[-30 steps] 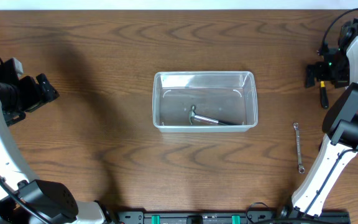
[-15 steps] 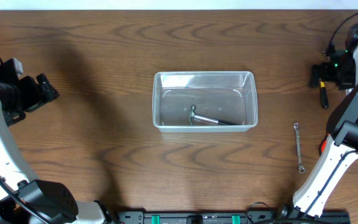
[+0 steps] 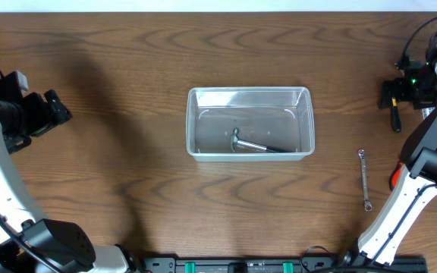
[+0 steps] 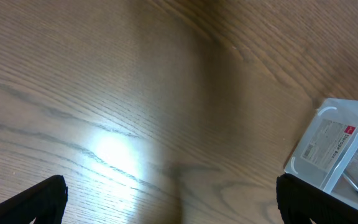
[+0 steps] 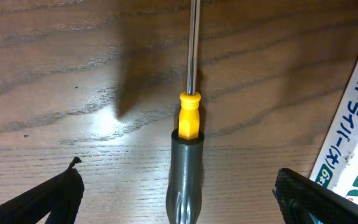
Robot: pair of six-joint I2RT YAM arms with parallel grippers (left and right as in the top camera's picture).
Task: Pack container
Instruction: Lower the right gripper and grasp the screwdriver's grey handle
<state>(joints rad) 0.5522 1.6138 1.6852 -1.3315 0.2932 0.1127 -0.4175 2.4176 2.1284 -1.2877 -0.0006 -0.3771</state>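
Observation:
The clear container [image 3: 304, 121] sits mid-table with a metal hammer [image 3: 258, 146] lying inside it; its corner [image 4: 331, 146] also shows in the left wrist view. My right gripper [image 3: 392, 93] hovers at the far right, open, over a screwdriver [image 3: 394, 120]. Seen from the right wrist, the screwdriver's grey handle and yellow collar [image 5: 189, 124] lie on the wood midway between the wide-open fingers [image 5: 55, 199] of the right gripper [image 5: 179, 202], untouched. My left gripper [image 3: 51, 110] stays at the far left, open and empty [image 4: 173, 199].
A small wrench [image 3: 364, 179] lies on the wood right of the container. A white box with blue print [image 5: 353, 143] lies just right of the screwdriver. An orange item [image 3: 392, 180] peeks from behind the right arm.
The right arm has shifted slightly to the right over the screwdriver, its jaws still open. The left arm and the container have not moved.

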